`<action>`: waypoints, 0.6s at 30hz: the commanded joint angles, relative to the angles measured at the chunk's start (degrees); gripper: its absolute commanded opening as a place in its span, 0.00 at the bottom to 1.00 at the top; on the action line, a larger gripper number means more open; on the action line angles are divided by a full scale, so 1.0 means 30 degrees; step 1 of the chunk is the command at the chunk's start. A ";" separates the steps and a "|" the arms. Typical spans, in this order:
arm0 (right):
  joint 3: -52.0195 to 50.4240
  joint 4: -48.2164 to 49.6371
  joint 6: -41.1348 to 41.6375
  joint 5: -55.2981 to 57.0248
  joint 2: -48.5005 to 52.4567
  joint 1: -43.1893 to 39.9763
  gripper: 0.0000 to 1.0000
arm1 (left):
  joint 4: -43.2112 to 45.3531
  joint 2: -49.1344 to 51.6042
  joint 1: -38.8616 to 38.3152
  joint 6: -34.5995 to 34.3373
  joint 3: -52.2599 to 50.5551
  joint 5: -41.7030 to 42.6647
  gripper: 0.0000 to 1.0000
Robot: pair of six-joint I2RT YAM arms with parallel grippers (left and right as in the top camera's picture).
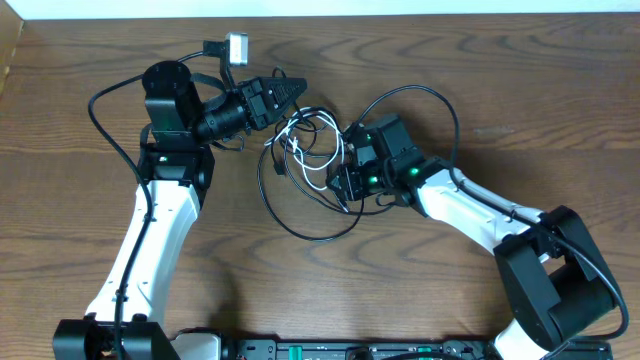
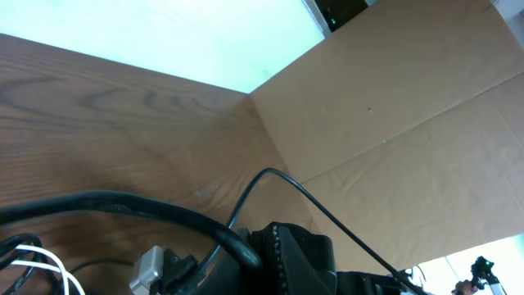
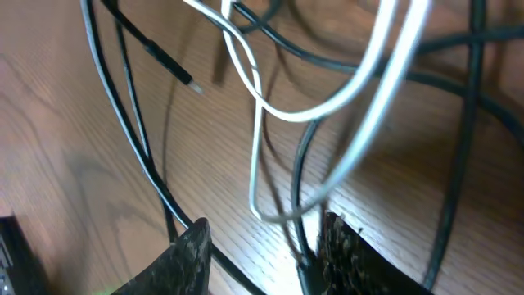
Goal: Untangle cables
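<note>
Black cords (image 3: 467, 123) and one white cord (image 3: 327, 106) lie on the bench (image 1: 520, 70) in loose loops that cross one another between the two pincers, so the cables look not yet separated and most of the untangling seems left to do. The right pincer (image 3: 266, 254) stands part open, its fingers apart on either side of the white cord and a black one, gripping nothing. The left pincer (image 1: 290, 92) hovers at the far edge of the loops, and its fingers are closed.
</note>
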 commanded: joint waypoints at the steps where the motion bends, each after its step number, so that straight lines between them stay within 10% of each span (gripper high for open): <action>1: 0.0197 0.0444 0.0495 0.0299 0.0401 0.0160 0.39 | 0.0124 -0.0117 -0.0080 -0.0175 0.0219 0.0415 0.08; 4: 0.0197 0.0969 0.0605 0.0452 0.0401 0.0160 0.37 | 0.0131 -0.0117 -0.0080 -0.0175 0.0219 0.0670 0.08; 6: 0.0197 0.1195 0.0648 0.0568 0.0401 0.0160 0.03 | 0.0131 -0.0117 -0.0080 -0.0175 0.0219 0.0831 0.08; 18: 0.0204 0.1749 0.2288 0.1727 0.0233 -0.0561 0.01 | 0.0095 -0.0109 -0.0073 0.0160 0.0219 0.0831 0.08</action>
